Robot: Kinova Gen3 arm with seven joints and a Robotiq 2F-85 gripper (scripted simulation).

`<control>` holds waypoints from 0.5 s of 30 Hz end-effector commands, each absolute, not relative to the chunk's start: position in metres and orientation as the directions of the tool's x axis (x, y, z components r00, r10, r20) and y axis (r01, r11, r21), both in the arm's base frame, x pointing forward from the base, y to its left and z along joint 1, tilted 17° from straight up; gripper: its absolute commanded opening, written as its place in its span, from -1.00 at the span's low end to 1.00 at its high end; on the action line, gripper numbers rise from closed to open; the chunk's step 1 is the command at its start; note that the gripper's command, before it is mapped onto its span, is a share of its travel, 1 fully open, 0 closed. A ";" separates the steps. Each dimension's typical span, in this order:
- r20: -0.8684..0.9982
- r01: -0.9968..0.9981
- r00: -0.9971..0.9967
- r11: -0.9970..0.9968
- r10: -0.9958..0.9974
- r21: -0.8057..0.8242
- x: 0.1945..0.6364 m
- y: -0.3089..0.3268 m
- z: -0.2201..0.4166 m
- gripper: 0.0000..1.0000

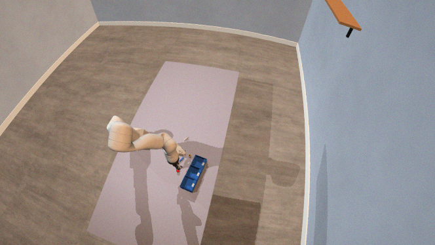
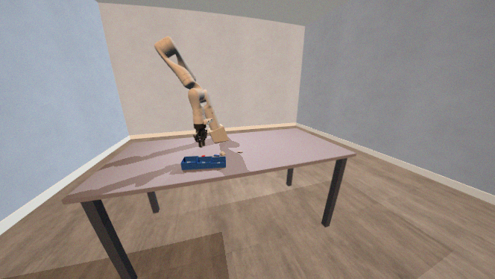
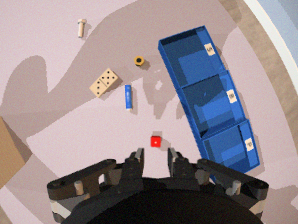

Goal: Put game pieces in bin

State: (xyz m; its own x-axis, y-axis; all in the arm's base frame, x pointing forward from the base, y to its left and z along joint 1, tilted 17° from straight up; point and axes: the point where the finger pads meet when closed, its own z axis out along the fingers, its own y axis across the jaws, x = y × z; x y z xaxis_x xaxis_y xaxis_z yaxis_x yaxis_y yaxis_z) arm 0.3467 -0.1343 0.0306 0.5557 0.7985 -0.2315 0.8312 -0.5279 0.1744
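Observation:
A small red cube (image 3: 154,141) lies on the table left of a blue bin (image 3: 212,96) with three compartments, each with a white label too small to read. A tan domino-like tile (image 3: 104,83), a short blue stick (image 3: 128,96), a gold nut (image 3: 139,62) and a pale peg (image 3: 81,27) lie further off. My gripper (image 3: 155,155) hangs well above the red cube, its fingers partly open with nothing between them. In the overhead view the gripper (image 1: 177,165) is just left of the bin (image 1: 194,173). In the side view the gripper (image 2: 200,141) is above the bin (image 2: 203,162).
The arm's tan base block (image 2: 219,135) stands behind the bin. The table's long edge runs close behind the bin on the right in the wrist view. The peg (image 1: 186,138) lies apart from the other small things.

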 end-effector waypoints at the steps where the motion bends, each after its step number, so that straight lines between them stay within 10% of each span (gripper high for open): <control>1: -0.232 0.828 0.560 -0.533 0.795 0.173 0.345 -0.137 0.030 -0.39; 15: -0.232 0.828 0.560 -0.533 0.795 0.173 0.347 -0.135 0.030 -0.39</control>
State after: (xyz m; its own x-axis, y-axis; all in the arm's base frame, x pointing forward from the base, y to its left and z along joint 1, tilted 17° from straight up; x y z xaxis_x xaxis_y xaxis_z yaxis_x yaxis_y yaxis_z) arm 0.3468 -0.1358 0.0295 0.5609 0.7947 -0.2322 0.8278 -0.5341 0.1715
